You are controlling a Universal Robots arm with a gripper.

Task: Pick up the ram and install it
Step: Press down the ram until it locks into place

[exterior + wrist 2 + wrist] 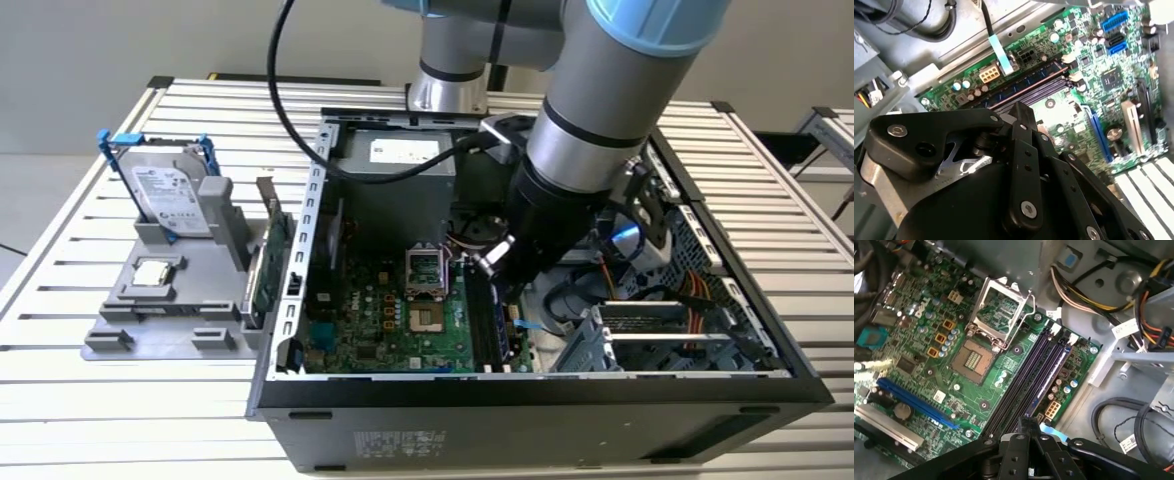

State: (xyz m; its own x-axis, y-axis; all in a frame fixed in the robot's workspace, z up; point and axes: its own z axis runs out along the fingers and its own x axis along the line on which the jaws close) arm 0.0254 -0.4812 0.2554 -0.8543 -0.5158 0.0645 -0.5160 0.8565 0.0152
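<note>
Pincer: gripper (pixel 1026 424) has its fingers drawn narrow, tips together, with nothing visibly clamped between them.
Pincer position: low inside the open computer case (pixel 534 395), at one end of the memory slots (pixel 1021 385). I cannot tell whether the tips actually touch.
Ram: the ram (pixel 1046 382) appears as a thin dark bluish stick on edge in one of the parallel slots, on the side of the row away from the CPU socket (pixel 999 310). It runs lengthwise away from the fingertips.
Ram, exterior view: a dark blue strip (pixel 502 322) along the motherboard's edge toward the exterior view's right, just near of the gripper (pixel 494 262).
Second wrist view: the fingertips (pixel 1021 109) converge just short of the slot row (pixel 1029 87).
Motherboard: green motherboard (pixel 387 320) flat in the case floor, with the socket's metal frame raised and open.
Long blue slot: lies on the motherboard (pixel 916 402), well apart from the memory slots.
Power supply: grey box (pixel 394 160) at the far end of the case.
Outside the case, exterior view's left: a green expansion card (pixel 274 265) upright just beside the case wall. Beyond it a silver hard drive (pixel 171 195) stands in a grey holder (pixel 160 310).
Support: slatted metal table (pixel 80 400).
</note>
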